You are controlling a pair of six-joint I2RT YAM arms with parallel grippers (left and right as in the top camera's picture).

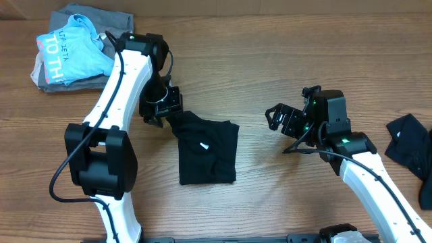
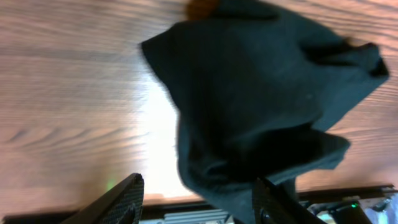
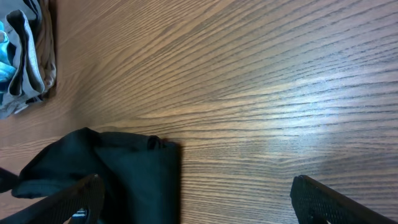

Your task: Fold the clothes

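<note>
The black T-shirt [image 1: 208,152] lies folded into a rough rectangle on the wooden table [image 1: 270,40], its small white neck label [image 1: 203,144] facing up near the middle of the fold. A loose tongue of fabric sticks out from the T-shirt's upper left corner, and the left gripper [image 1: 156,116] sits right at that corner. In the left wrist view its two fingers [image 2: 127,196] stand clearly apart. The dark cloth lies below the one finger, while bare wood shows between the cloth and the other, so the jaws are partly open and do not pinch the fabric. From that view the T-shirt's near part looks rumpled, with soft ridges and a raised fold. The right gripper [image 1: 278,128] hovers to the right of the T-shirt, clear of its edge and not touching it. The right wrist view shows its fingers [image 3: 339,202] spread as wide as they go, with only tabletop and part of the T-shirt in view below between them, so it holds nothing. That same view shows the T-shirt's straight folded side running down the lower left of the frame. A second black garment [image 1: 408,145] lies crumpled well to the right of the T-shirt, beyond the right arm, at the table's edge. Well up and to the left of the T-shirt, past the left arm, a light blue shirt [image 1: 71,54] with pale lettering rests on top of a grey garment [image 1: 46,77], both apart from the black cloth.
</note>
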